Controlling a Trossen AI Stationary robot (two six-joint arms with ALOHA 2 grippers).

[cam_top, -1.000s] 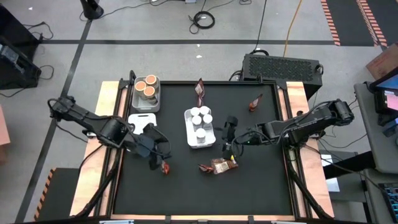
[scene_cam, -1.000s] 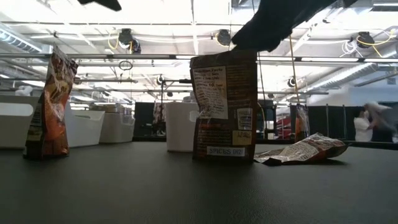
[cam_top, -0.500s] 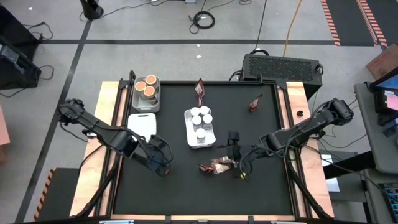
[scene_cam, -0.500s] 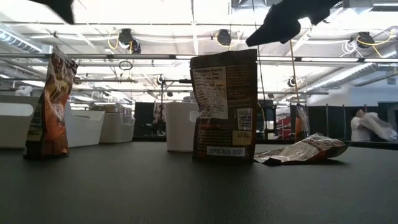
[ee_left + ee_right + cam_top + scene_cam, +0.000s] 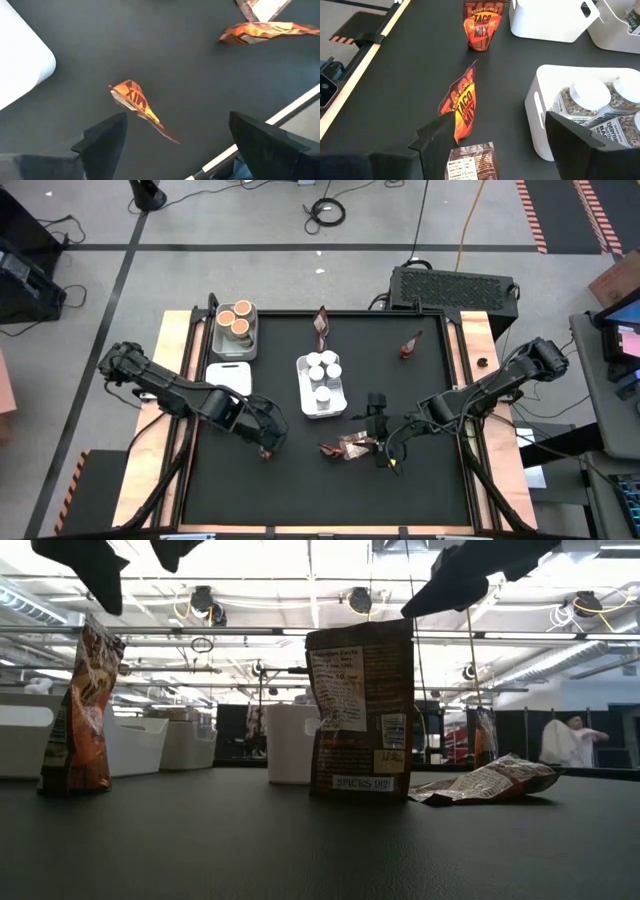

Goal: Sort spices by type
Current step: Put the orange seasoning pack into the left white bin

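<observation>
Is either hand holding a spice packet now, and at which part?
No. The left hand and the right hand are both open and hold nothing.

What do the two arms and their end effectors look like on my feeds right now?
Both arms are dark, near-black jointed links with black cables looped alongside them. The left end effector and the right end effector each carry two dark, flat, wedge-shaped fingers, matte and with no markings visible. A small yellow-green spot shows by the right end effector's tip.
</observation>
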